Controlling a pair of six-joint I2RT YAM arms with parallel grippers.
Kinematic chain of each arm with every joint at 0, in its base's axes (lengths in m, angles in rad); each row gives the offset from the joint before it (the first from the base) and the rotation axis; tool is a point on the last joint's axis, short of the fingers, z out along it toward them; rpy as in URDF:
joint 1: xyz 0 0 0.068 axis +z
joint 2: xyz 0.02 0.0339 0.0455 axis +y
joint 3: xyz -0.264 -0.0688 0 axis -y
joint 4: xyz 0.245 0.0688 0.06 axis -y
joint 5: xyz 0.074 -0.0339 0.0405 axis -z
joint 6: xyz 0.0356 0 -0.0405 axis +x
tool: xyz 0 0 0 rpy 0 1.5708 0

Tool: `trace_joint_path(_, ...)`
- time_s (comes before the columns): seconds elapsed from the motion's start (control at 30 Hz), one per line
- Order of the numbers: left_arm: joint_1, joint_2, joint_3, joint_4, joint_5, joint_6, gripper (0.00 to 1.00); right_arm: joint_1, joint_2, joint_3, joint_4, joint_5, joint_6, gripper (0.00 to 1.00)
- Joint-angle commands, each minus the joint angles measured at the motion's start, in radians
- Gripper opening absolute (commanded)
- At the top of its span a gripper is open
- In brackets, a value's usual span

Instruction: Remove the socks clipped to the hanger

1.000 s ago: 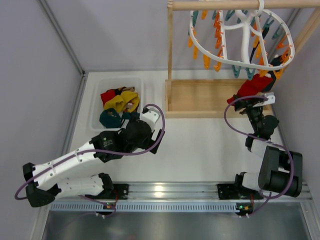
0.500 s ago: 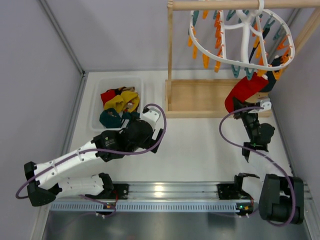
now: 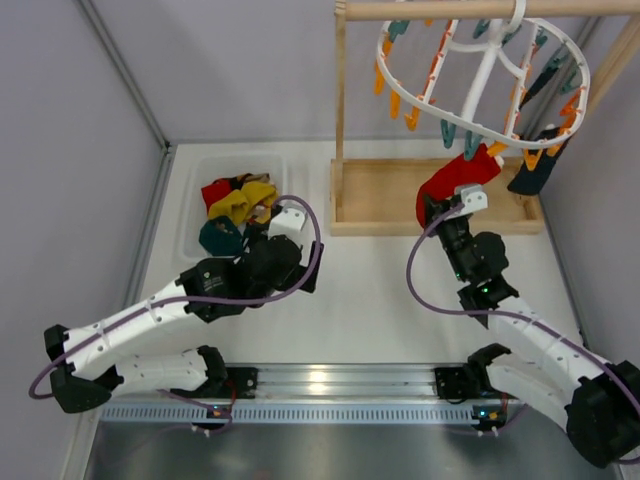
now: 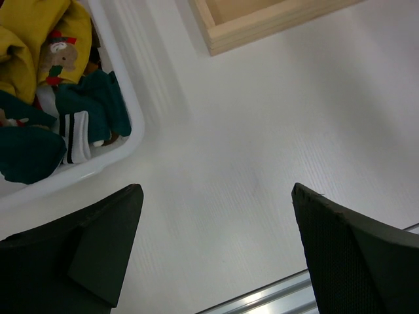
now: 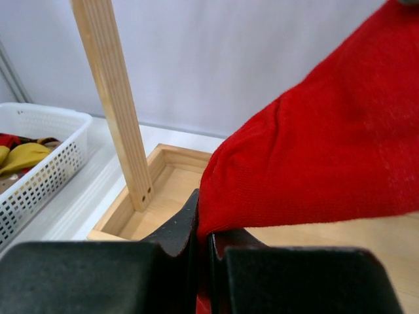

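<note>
Soft red knit sock (image 5: 314, 157) in right gripper (image 5: 204, 226)

We read no text, labels, brands or numbers in any view. One marking we find is a small printed figure on the yellow sock (image 4: 57, 53), seen from the left wrist, and it carries no lettering that we can make out.
</note>
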Motion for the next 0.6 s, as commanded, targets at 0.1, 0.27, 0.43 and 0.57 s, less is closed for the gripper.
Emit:
trace_joint_path(0.1, 0.002, 0.022, 0.092, 0.012, -0.044, -0.052, 0.99, 0.192, 0.078, 0.153, -0.124, 0.226, -0.12, 0.0)
trace_joint_path(0.27, 0.002, 0.034, 0.135, 0.012, -0.052, -0.054, 0.99, 0.306, 0.16, 0.238, -0.134, 0.337, -0.179, 0.0)
trace_joint_path(0.43, 0.002, 0.037, 0.237, 0.012, -0.088, -0.017, 0.99, 0.444, 0.246, 0.302, -0.107, 0.429, -0.229, 0.0)
trace_joint_path(0.57, 0.002, 0.054, 0.378, 0.012, -0.121, 0.029, 0.99, 0.516, 0.311, 0.373, -0.129, 0.484, -0.243, 0.0)
